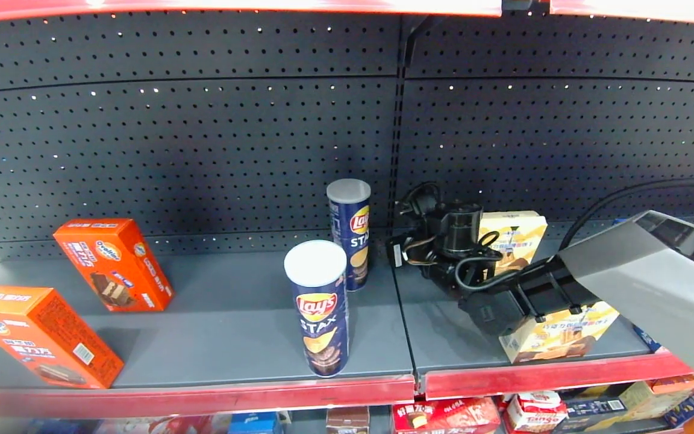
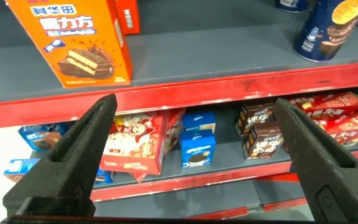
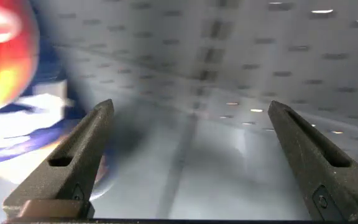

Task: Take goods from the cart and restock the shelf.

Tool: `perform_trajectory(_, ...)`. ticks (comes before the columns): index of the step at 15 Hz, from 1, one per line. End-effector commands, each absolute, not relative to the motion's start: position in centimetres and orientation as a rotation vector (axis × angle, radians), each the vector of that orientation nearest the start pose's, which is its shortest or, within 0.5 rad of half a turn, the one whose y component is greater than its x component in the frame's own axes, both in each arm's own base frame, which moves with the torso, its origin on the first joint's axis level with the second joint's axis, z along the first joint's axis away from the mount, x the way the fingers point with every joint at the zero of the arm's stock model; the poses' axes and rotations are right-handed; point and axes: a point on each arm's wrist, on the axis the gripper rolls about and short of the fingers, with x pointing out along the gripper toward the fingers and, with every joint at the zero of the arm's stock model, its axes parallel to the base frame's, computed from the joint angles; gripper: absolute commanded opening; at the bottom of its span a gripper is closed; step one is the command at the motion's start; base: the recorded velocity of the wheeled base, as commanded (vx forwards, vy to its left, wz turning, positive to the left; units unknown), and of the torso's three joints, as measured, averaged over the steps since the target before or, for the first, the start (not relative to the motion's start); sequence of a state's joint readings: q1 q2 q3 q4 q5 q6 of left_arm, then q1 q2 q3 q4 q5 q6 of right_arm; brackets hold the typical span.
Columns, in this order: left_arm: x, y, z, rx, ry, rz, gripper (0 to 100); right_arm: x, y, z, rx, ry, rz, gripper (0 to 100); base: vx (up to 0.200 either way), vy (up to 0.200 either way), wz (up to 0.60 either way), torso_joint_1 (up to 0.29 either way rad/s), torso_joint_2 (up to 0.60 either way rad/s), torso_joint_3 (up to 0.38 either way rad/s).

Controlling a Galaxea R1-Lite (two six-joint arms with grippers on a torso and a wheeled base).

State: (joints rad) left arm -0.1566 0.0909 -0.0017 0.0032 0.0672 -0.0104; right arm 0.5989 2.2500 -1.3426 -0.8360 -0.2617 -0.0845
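Grey metal shelf (image 1: 226, 313) carries the goods in loose groups, which seems to be the reason for their spacing: two orange boxes (image 1: 112, 265) stand upright at the left, two chip cans stand upright in the middle, and cream boxes (image 1: 512, 238) sit at the right. The near can (image 1: 318, 307) stands close to the red front edge, the far can (image 1: 350, 232) behind it towards the back panel, so the pair forms a row running front to back. The right arm reaches in from the right, over the cream boxes, and the right end effector (image 3: 191, 106) is spread wide with nothing between its fingers; the far can shows as a blur just beside one finger, not between them. That suits either a release or an approach; I cannot tell which. The left end effector (image 2: 194, 99) hangs low in front of the shelf's edge, also wide and empty, probably held clear so that the right arm has the shelf to itself.
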Motion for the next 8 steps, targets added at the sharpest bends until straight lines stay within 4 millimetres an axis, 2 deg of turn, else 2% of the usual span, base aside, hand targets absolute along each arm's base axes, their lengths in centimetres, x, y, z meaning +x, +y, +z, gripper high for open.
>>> perform_trajectory(1, -1.5, 0.4, 7.7, -0.009, 0.094, -0.088, 100, 37.7, 26.5, 12.7, -0.113, 0.061, 0.366, 100, 0.000, 0.000, 0.00, 0.000, 0.00, 0.000)
perform_trajectory(3, -1.6, 0.4, 7.8, -0.013, 0.092, -0.086, 100, 37.0, 27.5, 12.7, -0.114, 0.060, 0.391, 100, 0.000, 0.000, 0.00, 0.000, 0.00, 0.000)
perform_trajectory(8, -1.6, 0.4, 7.8, -0.013, 0.092, -0.086, 100, 36.1, 28.4, 13.1, -0.100, 0.055, 0.413, 100, 0.000, 0.000, 0.00, 0.000, 0.00, 0.000)
